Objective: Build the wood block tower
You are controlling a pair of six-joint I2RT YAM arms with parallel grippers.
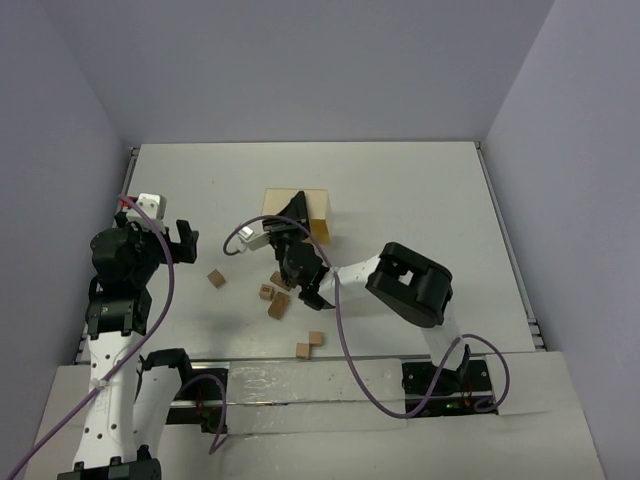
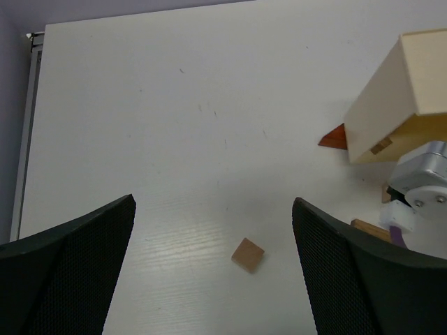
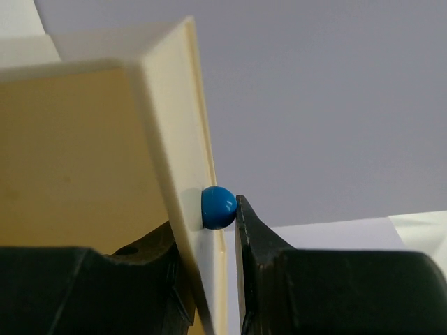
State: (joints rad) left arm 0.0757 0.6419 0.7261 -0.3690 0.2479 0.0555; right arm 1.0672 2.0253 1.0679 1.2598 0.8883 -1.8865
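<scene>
I am watching both arms rising from the near edge of the table (image 1: 420,190). Closest to the bases, a pair of wood blocks (image 1: 309,344) is lying side by side. A little farther, a loose cluster of blocks (image 1: 272,298) is resting flat between the arms, and a lone block (image 1: 216,278) is sitting apart to its left, so the blocks are lying in scattered groups on the tabletop. The left arm (image 1: 120,290) is standing folded upright at the left. The left gripper (image 1: 186,240) is hanging spread wide and empty, pointing out over the lone block. The right arm (image 1: 405,285) is bending at the elbow and reaching leftward. The right gripper (image 3: 209,237) is clenching the thin wall of the pale wooden tray (image 1: 318,203); a blue ball (image 3: 218,207) is pressing against that wall at one fingertip. Beyond, a reddish wedge (image 2: 334,137) is poking out beside the tray.
</scene>
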